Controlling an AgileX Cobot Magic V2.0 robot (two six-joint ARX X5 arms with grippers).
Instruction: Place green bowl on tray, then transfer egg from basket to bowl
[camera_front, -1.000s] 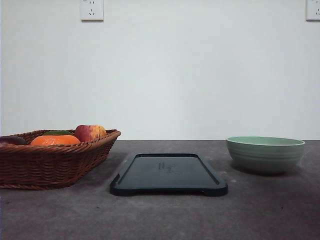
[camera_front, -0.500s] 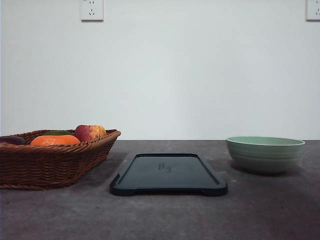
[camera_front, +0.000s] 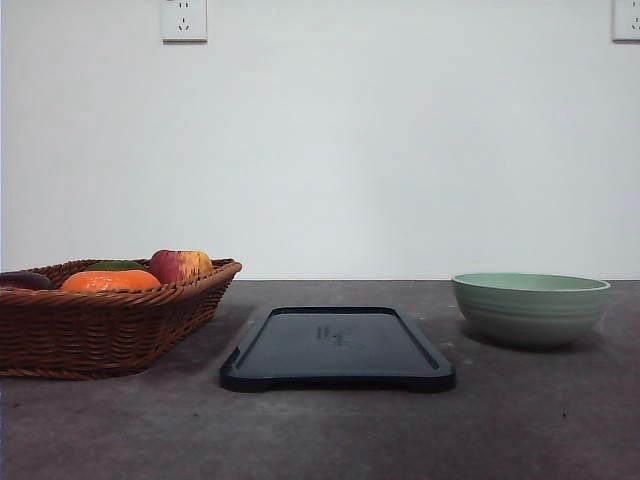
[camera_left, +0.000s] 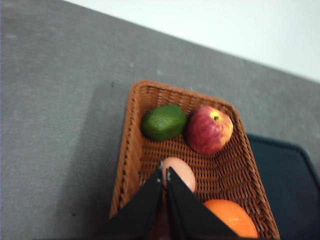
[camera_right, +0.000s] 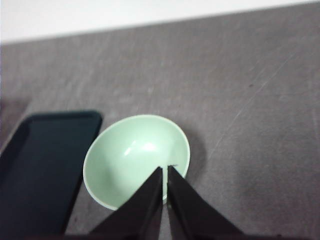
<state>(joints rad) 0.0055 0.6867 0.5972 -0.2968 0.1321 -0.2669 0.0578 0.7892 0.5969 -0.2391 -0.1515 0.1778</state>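
Note:
The green bowl stands empty on the table at the right, apart from the black tray in the middle. In the right wrist view my right gripper hangs shut above the green bowl, with the tray beside it. The wicker basket sits at the left. In the left wrist view my left gripper hovers shut over the basket, its tips just in front of the pinkish-tan egg.
The basket also holds a red-yellow apple, a green avocado-like fruit and an orange fruit. Grey tabletop runs back to a white wall with two outlets.

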